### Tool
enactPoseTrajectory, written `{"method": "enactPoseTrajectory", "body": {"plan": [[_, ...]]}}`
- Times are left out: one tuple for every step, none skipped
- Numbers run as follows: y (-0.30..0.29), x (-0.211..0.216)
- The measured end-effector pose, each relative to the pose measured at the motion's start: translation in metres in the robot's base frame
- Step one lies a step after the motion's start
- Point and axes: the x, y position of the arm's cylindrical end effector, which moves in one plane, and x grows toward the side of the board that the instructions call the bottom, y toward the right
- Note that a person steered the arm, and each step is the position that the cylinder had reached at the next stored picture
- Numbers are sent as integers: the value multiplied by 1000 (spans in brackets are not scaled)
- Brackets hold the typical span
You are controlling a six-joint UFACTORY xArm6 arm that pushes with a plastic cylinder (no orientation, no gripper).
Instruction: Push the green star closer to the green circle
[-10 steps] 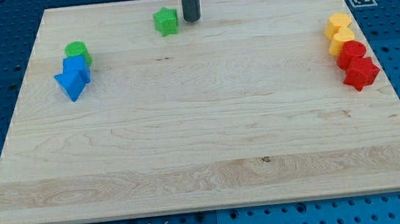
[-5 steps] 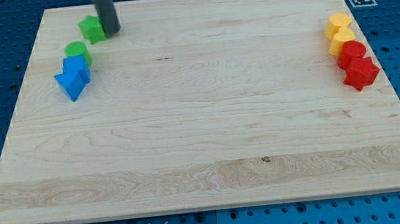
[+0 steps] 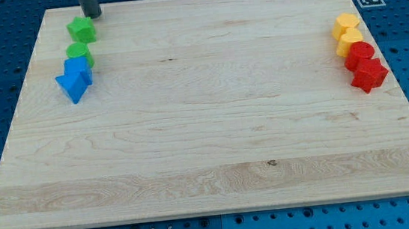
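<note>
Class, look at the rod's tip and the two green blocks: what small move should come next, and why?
Probably a short push toward the view's bottom-left. My tip sits just up and right of the green star, and the green circle lies just below the star with little or no gap, so little travel remains.

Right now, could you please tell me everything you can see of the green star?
The green star is a small, solid-looking block in matte bright green, lying flat on the pale wooden board near its top-left corner. Its points look short and blunt. It sits just above the green circle, very close; whether they touch is unclear. My tip stands just above and to its right, about touching it. Nothing rests on it.
</note>
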Motion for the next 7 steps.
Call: {"method": "enactPoseTrajectory", "body": {"plan": [[-8,1],[-11,7],[-11,18],[-11,32],[-11,46],[-11,61],[-11,69]]}}
